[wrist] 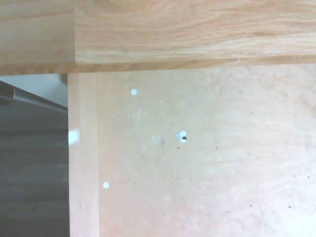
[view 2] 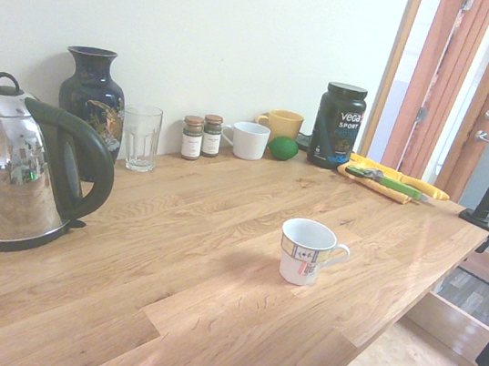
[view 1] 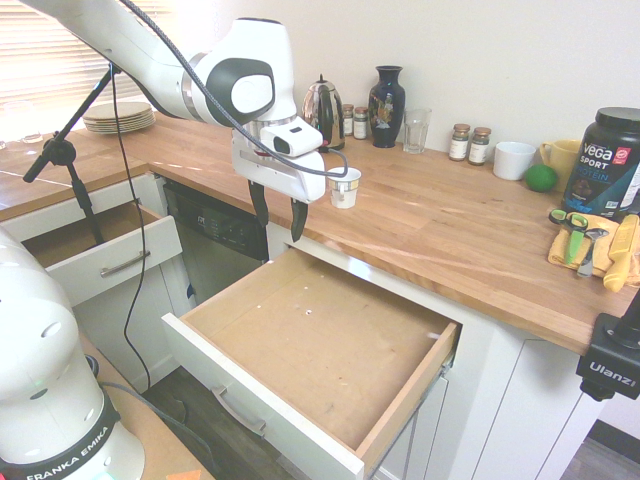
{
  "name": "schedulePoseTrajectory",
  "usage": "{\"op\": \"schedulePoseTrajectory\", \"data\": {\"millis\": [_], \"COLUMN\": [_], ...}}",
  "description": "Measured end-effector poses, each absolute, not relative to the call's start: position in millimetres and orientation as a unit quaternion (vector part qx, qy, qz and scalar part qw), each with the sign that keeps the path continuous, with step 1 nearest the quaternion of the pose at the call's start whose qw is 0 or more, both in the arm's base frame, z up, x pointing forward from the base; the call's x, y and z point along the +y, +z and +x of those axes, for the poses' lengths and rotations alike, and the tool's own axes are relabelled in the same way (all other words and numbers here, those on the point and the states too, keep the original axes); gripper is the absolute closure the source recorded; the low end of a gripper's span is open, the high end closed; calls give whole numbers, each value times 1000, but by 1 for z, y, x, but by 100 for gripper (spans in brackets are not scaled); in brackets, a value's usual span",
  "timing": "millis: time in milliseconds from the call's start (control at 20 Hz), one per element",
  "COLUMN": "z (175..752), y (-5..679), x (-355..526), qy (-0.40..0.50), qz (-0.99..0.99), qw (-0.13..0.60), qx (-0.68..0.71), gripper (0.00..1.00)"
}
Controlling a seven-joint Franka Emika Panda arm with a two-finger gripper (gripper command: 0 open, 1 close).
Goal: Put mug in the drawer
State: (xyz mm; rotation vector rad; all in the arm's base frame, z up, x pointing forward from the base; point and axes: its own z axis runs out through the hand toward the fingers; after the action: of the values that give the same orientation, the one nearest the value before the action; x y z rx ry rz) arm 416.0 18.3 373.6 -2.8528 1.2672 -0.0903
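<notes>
The mug (view 1: 344, 187) (view 2: 308, 251) is a small white tapered cup with a patterned band and a small handle. It stands upright near the front edge of the wooden counter (view 1: 440, 230). The drawer (view 1: 320, 340) is pulled wide open below it, and its light wooden bottom (wrist: 207, 168) is bare. My gripper (view 1: 278, 215) hangs open and empty over the drawer's back left corner, just in front of the counter edge. It is left of the mug and a little lower, apart from it.
Along the wall stand a kettle (view 1: 322, 110), a dark vase (view 1: 386, 105), a glass tumbler (view 1: 416, 130), spice jars (view 1: 469, 143), a wider white mug (view 1: 513, 160) and a black tub (view 1: 607, 165). A smaller drawer (view 1: 95, 245) is open at left.
</notes>
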Motion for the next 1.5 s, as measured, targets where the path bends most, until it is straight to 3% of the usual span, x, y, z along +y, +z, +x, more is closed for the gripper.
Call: {"op": "schedulePoseTrajectory", "data": {"millis": [400,1000,1500], "z": [441,578,656], "y": [387,437,429], "x": [32,94,123], "qy": [-57,-79,-89], "qz": [-916,-914,-908], "qw": [19,19,11], "qx": [396,398,409], "gripper": [0,0,0]}}
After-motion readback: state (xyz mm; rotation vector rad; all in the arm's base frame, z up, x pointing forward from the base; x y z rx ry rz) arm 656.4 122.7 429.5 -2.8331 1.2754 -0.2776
